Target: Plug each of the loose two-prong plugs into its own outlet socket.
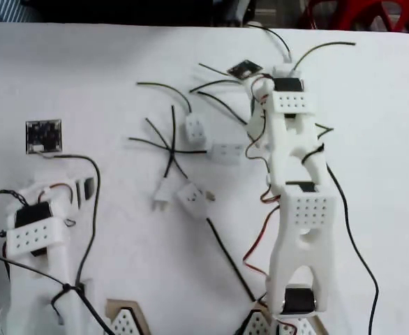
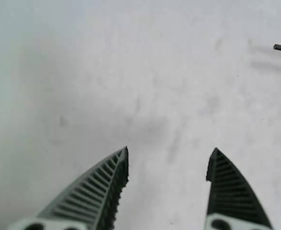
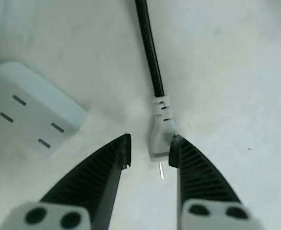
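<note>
My right tool (image 3: 150, 143): fingers apart, a white plug (image 3: 162, 127) lying flat on the table between the tips, hard by one tip with a gap to the other, its black cord (image 3: 149, 48) running away from me and a white outlet block (image 3: 32, 112) just beside. My left tool (image 2: 170, 158): fingers wide apart over bare white table (image 2: 107, 72). Table, from the high view: white, with further outlet blocks (image 1: 195, 128), a second plug (image 1: 161, 198) and black cords (image 1: 171, 136) strewn at its middle; past its far edge, a dark room with red frames (image 1: 358, 12).
</note>
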Motion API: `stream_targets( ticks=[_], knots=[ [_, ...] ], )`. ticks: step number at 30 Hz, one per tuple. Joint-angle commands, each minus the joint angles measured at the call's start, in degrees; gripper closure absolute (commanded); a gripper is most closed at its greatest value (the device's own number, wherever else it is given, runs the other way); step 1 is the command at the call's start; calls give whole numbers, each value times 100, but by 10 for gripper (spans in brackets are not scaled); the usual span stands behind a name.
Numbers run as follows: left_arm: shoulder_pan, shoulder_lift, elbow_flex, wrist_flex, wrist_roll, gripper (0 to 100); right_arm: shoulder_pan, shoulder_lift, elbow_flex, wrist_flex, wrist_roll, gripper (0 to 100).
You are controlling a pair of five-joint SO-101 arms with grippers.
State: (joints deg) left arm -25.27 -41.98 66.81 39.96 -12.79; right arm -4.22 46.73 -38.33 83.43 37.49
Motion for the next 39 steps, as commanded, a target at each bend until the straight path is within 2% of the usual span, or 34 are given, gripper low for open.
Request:
stream_targets(
  ticks=[1,8,16,20,26,30,39],
  knots=[
    [-57,40,-9,-105,18,736,-22,22,-70,-40,141,868],
    [-57,40,-9,-105,9,736,224,268,-62,-224,141,875],
    [-57,40,-9,-105,9,736,295,400,-62,-374,149,982],
    [-57,40,-9,-105,9,736,286,295,-62,-259,149,981],
    [-57,40,-9,-105,9,736,75,13,-62,716,141,977],
    [-57,40,-9,-105,9,736,-22,57,-62,1103,141,923],
    [-57,40,-9,-105,9,736,-13,92,-62,1174,141,911]
  ],
)
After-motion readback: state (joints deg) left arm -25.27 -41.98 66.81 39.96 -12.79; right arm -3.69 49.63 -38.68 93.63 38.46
